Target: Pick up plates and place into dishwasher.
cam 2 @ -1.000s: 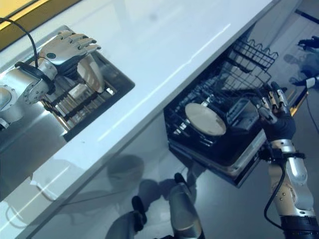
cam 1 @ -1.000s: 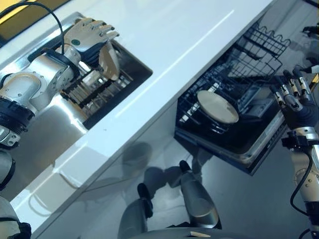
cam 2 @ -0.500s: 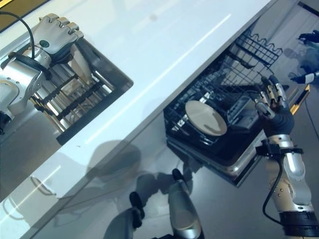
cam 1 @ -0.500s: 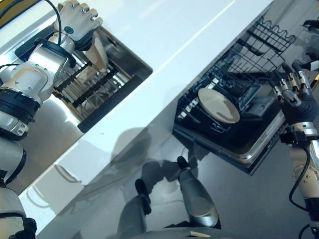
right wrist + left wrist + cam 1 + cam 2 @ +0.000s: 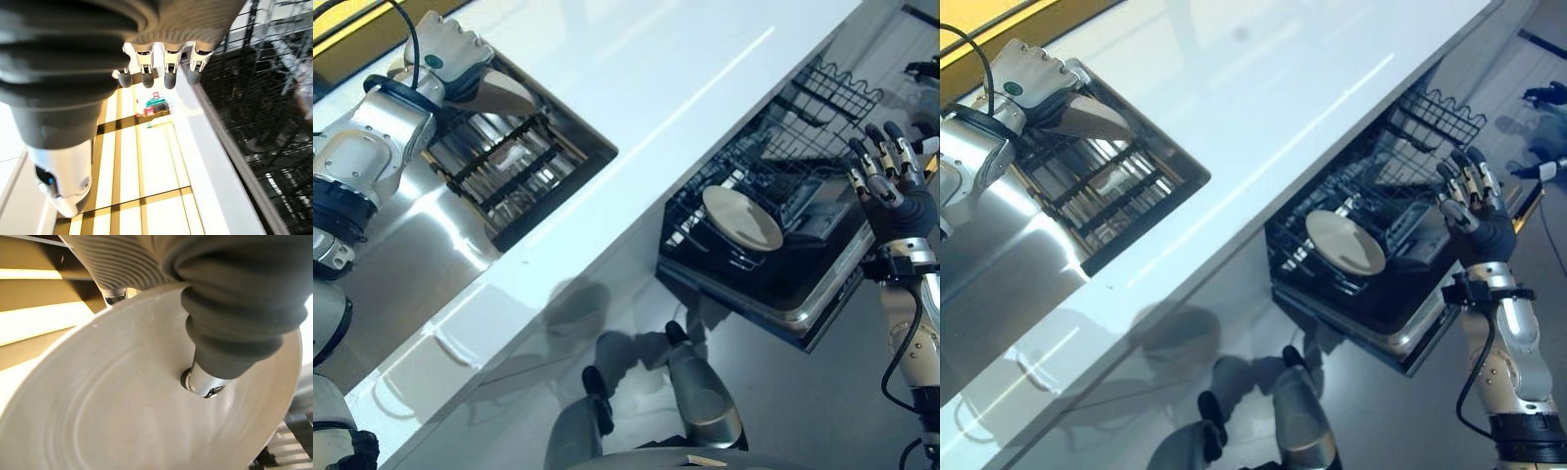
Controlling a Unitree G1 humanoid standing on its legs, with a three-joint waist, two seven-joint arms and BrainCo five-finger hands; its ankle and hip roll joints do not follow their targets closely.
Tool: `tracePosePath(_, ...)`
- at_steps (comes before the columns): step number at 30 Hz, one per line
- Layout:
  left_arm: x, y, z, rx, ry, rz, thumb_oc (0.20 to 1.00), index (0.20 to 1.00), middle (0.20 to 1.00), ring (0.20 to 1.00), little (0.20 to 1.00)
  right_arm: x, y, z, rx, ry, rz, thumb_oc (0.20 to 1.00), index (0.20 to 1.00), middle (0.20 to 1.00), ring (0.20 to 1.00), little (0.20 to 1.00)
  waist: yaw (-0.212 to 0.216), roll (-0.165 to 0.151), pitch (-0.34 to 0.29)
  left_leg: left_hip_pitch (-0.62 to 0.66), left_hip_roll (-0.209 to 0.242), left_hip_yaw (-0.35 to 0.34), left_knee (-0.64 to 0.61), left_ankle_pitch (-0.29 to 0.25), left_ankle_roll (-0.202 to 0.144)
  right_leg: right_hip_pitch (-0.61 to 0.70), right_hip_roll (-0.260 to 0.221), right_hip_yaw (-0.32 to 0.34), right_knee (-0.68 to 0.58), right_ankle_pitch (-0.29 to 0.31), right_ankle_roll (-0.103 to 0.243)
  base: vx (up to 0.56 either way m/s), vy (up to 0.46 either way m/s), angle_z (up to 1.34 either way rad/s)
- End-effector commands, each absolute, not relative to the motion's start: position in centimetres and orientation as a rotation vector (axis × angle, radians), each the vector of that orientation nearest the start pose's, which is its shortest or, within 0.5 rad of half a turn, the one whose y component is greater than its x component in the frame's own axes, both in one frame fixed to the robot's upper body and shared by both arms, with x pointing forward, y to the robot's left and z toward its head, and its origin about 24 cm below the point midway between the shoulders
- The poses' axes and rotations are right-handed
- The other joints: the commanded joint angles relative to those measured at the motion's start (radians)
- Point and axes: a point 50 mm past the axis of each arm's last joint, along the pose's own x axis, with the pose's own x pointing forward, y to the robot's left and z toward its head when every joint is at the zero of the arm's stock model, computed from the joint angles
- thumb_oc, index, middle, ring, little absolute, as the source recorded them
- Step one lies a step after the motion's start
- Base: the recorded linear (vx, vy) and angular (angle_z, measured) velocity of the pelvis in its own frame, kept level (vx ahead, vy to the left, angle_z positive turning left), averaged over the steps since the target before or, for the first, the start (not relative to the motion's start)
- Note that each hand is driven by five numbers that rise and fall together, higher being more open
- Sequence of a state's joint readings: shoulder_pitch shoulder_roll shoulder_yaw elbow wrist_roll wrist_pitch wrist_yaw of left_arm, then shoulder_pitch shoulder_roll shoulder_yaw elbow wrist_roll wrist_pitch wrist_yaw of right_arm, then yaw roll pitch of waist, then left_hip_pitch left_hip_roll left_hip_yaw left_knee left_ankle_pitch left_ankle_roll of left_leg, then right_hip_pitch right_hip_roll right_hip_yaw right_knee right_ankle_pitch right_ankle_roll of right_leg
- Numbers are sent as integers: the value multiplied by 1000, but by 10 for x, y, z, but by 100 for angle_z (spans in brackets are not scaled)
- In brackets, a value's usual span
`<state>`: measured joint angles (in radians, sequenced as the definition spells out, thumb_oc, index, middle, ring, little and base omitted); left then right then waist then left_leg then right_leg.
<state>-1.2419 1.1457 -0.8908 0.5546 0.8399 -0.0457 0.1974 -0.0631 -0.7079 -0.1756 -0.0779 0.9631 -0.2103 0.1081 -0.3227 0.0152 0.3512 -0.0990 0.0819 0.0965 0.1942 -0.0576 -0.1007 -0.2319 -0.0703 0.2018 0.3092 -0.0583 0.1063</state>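
Left eye view. We log the left hand (image 5: 450, 54) at the far left, over the sink (image 5: 592, 137) set in the white counter (image 5: 636, 88), its fingers curled round a cream plate (image 5: 504, 93). A second ago this plate stood upright among the bars of the dark drying rack (image 5: 499, 171); now we find it tilted and clear of those bars, so we judge the pick-up done and the carry to the dishwasher next. At the right, the pulled-out dishwasher rack (image 5: 754, 196) already holds a loaded plate (image 5: 742, 217) lying near flat. The right hand (image 5: 886, 186) hovers just right of that rack, fingers spread and straight, holding nothing.

Right eye view. The same items; the held plate sits above the far end of the drying rack, well apart from the dishwasher.

Left wrist view. We see the plate's ribbed inner face close up, the thumb (image 5: 230, 342) pressed onto it: a pinch on the rim.

Right wrist view. Straight dark-tipped fingers (image 5: 168, 73) reach out beside the black wire rack; nothing lies between them.
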Motion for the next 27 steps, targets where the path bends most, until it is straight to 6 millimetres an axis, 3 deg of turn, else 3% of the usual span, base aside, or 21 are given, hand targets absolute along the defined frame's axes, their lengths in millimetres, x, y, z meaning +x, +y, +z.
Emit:
tracePosePath(1, 342, 275, 338, 2196, -537, 385, 200, 200, 200, 200, 200, 247, -289, 185, 207, -539, 60, 1000, 1000, 1000, 1000, 1000, 9, 14, -143, 19, 15, 38, -60, 10, 50, 48, -21, -29, -76, 4, 28, 97, -10, -1)
tracePosePath(5, 328, 273, 351, 2055, -653, 378, 200, 200, 200, 200, 200, 243, -290, 176, 224, -514, 40, 1000, 1000, 1000, 1000, 1000, 31, 21, -197, 66, 9, 40, -81, -3, 55, 106, -25, -34, -111, 3, 39, 70, -23, 3)
tracePosePath(10, 308, 263, 362, 1611, -851, 382, 200, 200, 200, 200, 200, 239, -289, 166, 265, -514, -27, 1000, 1000, 1000, 1000, 1000, 70, 10, -240, 102, -2, 32, -88, -17, 61, 150, -24, -37, -135, 11, 46, 0, -17, 2)
tracePosePath(16, 285, 258, 329, 1207, -953, 284, 200, 200, 200, 200, 200, 233, -280, 168, 264, -550, -69, 1000, 1000, 1000, 1000, 1000, 89, 9, -281, 133, -14, 21, -102, -27, 68, 175, -16, -32, -150, 29, 49, -25, -12, 2)
tracePosePath(20, 278, 242, 305, 874, -960, 131, 200, 200, 200, 200, 200, 230, -276, 176, 195, -615, -118, 1000, 1000, 1000, 1000, 1000, 104, 2, -303, 148, -30, 3, -118, -31, 73, 188, -10, -31, -169, 44, 54, -59, -42, 1)
tracePosePath(27, 266, 202, 262, 533, -977, -70, 200, 200, 200, 200, 200, 235, -250, 190, 175, -671, -24, 1000, 1000, 1000, 1000, 1000, 128, -5, -316, 151, -48, -18, -115, -40, 80, 192, 0, -26, -184, 57, 52, -63, -30, 0)
